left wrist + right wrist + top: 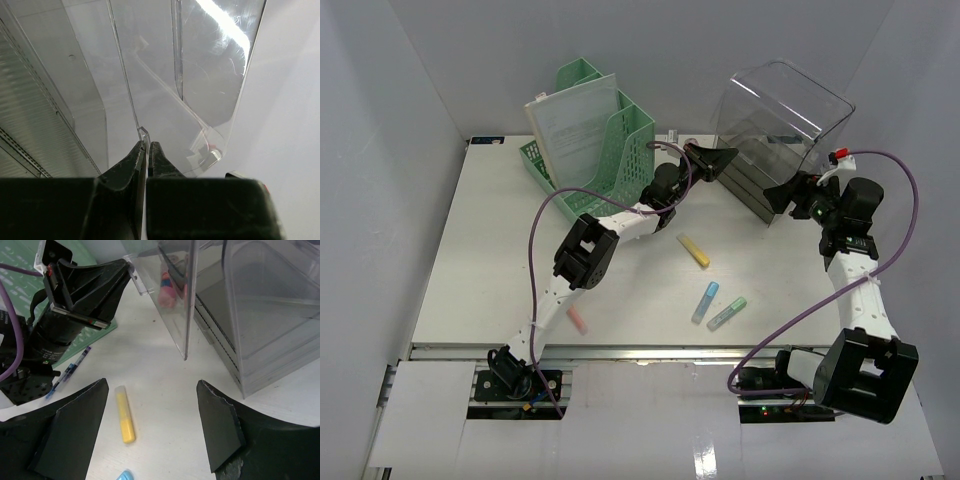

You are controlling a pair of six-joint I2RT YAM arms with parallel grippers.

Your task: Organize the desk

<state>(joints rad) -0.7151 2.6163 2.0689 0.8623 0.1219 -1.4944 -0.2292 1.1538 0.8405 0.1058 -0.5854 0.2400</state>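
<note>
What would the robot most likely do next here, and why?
Probably bring the right gripper to the clear bin and close on it. That gripper is open, and the bin is close in front of it. The left gripper is shut on the clear bin wall, so it seems occupied.

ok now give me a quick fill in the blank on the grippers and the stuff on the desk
1. The left gripper pinches an edge of the ____ plastic organizer.
2. The right gripper is ____.
3. The sheet of paper stands in the ____ file holder.
4. Between the right gripper's fingers, its wrist camera shows a ____ marker lying on the desk.

Missing words: clear; open; green; yellow
</note>
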